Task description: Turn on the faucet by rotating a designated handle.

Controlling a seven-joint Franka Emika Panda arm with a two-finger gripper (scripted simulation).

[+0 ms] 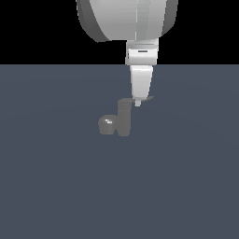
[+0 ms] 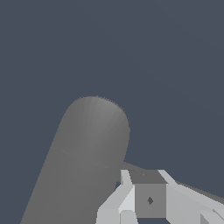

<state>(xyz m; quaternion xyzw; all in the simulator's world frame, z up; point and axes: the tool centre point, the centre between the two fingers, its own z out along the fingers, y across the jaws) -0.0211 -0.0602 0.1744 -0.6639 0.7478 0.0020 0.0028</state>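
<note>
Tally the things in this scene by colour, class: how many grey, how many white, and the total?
Grey: 2, the faucet and its handle
White: 1, the gripper
Total: 3

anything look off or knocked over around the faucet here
Nothing stands out. The faucet stands upright on the flat grey floor, with its shiny bulb at the base and its handle sticking out sideways from the top. The gripper is down at the handle; whether it is clamped is unclear.
</note>
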